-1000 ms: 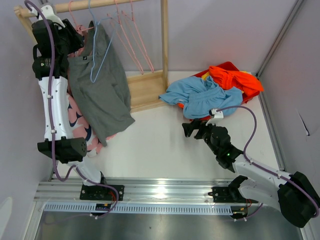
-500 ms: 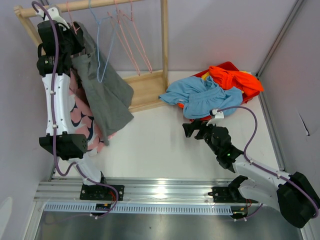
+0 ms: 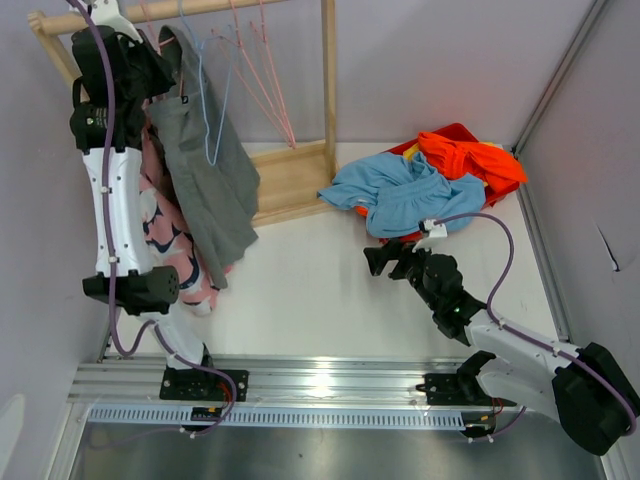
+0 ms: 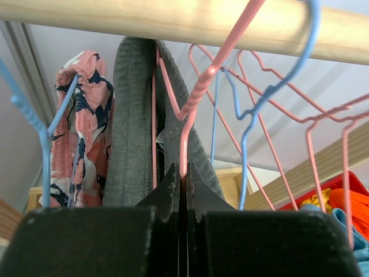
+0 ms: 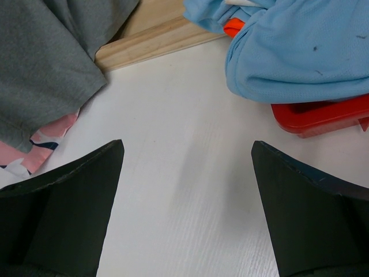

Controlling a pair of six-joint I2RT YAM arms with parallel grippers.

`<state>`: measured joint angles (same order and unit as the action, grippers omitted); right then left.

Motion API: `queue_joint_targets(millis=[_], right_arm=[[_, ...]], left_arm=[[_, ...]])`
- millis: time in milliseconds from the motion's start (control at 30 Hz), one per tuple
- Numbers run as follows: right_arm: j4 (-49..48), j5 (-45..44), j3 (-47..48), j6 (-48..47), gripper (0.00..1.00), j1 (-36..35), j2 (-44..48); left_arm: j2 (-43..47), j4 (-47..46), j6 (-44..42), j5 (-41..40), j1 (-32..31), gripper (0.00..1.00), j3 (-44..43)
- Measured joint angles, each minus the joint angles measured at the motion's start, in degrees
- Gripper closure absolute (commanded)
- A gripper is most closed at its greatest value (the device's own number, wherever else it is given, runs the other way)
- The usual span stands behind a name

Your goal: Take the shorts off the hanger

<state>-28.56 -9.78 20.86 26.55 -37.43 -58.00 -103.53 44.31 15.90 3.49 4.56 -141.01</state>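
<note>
The right gripper (image 5: 187,144) sat low over the white table (image 3: 310,300), fingers spread wide with nothing between them. Its wrist view looked across bare tabletop, towards a hem of the grey shorts (image 3: 205,170) on one side and a red bin (image 5: 323,112) on the other. Beyond this gripper, a light blue garment (image 3: 400,190) spilled over the bin's edge onto the table, and an orange garment (image 3: 470,155) lay heaped behind it.

At the far left, the left arm reached up to the wooden rail (image 3: 200,10) of the clothes rack. The left gripper (image 4: 181,173) was closed on the wire of a pink hanger (image 4: 196,98) just below its hook. The shorts hung from this hanger (waistband folded over the wire, just beside the fingers), draping down in front of the rack's wooden base (image 3: 290,180). A pink patterned garment (image 3: 170,250) hung just left of the shorts on a blue hanger (image 4: 43,138). An empty blue hanger (image 4: 271,86) and several empty pink ones hung to the right.
</note>
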Motion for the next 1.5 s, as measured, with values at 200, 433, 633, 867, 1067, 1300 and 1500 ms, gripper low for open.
queue_joint_targets(millis=[200,433,633,867,1067,1300,1500], right_arm=[[5.2,-4.5,4.4,-2.9,0.01,-8.5,-0.2],[8.5,-11.9,29.5,-12.4,0.01,-29.9,-7.8],[7.0,-13.8,52.1,-20.8,0.01,-40.0,-22.9],[8.5,-14.2,67.9,-23.6,0.01,-43.5,-38.6],[10.4,-15.0,72.6,-23.6,0.01,-46.2,-44.3],[6.1,-19.1,73.8,-25.4,0.27,-46.6,-48.5],[4.9,-19.9,74.1,-26.7,0.48,-44.1,-52.4]], left_arm=[[10.8,-1.1,0.3,-0.6,-0.8,1.00,10.4],[26.6,-4.4,0.8,-1.9,-5.1,1.00,25.8],[30.6,-7.6,1.7,-2.0,-6.4,1.00,31.9],[30.4,-8.8,1.7,-2.5,-6.4,1.00,37.1],[30.5,-9.5,1.7,-2.8,-6.4,1.00,37.6],[31.5,-9.4,2.2,-1.9,-6.5,1.00,38.2],[34.2,-8.2,2.3,-1.2,-6.5,1.00,38.1]])
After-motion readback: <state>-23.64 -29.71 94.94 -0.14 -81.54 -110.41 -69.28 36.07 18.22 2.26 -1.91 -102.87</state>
